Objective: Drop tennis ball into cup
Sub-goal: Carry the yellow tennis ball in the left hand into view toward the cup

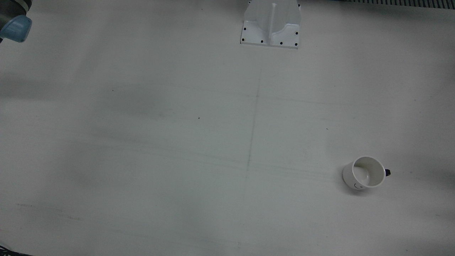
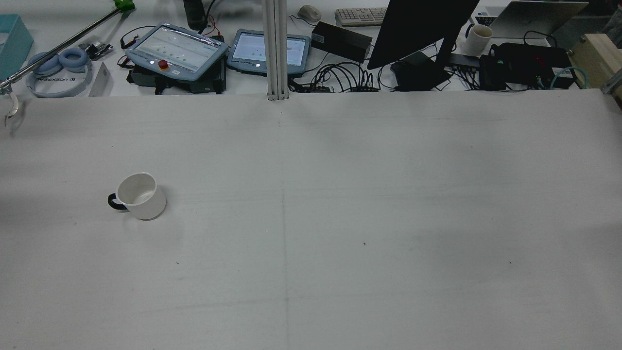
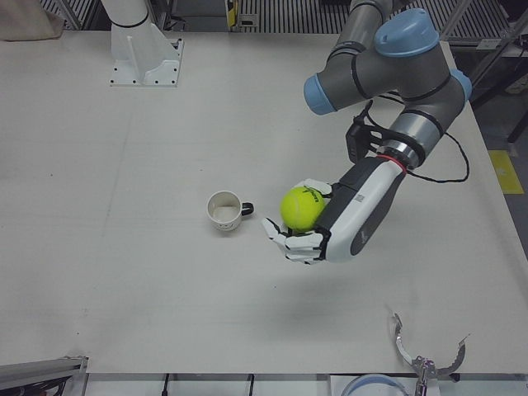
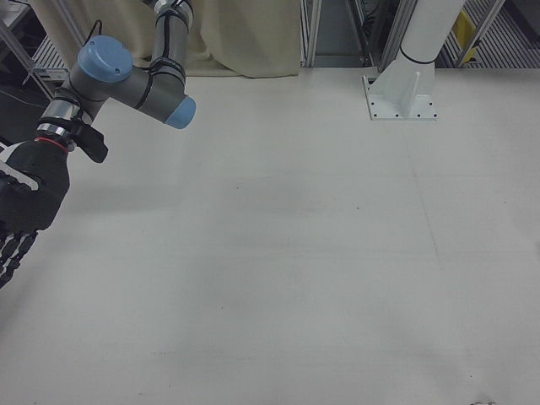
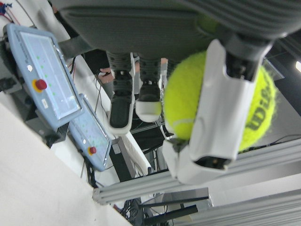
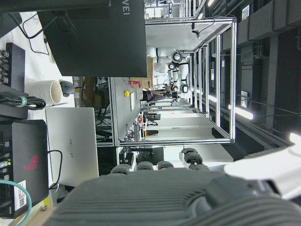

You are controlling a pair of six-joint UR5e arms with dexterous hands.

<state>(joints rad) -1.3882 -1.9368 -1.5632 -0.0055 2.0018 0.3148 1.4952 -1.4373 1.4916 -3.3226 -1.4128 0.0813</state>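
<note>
A white cup (image 3: pixel 223 211) with a dark handle stands upright on the table; it also shows in the front view (image 1: pixel 366 173) and the rear view (image 2: pixel 138 196). My left hand (image 3: pixel 346 219) is shut on a yellow-green tennis ball (image 3: pixel 302 208) and holds it above the table, just right of the cup in the left-front view. The left hand view shows white fingers (image 5: pixel 221 113) wrapped over the ball (image 5: pixel 188 99). My right hand (image 4: pixel 21 207) hangs at the left edge of the right-front view, fingers spread and empty, far from the cup.
White arm pedestals stand at the table's robot side (image 1: pixel 271 25) (image 3: pixel 144 49) (image 4: pixel 405 84). Teach pendants (image 2: pixel 175 51), a monitor (image 2: pixel 418 29) and cables lie beyond the table's far edge. A metal clamp (image 3: pixel 421 355) sits at the near edge.
</note>
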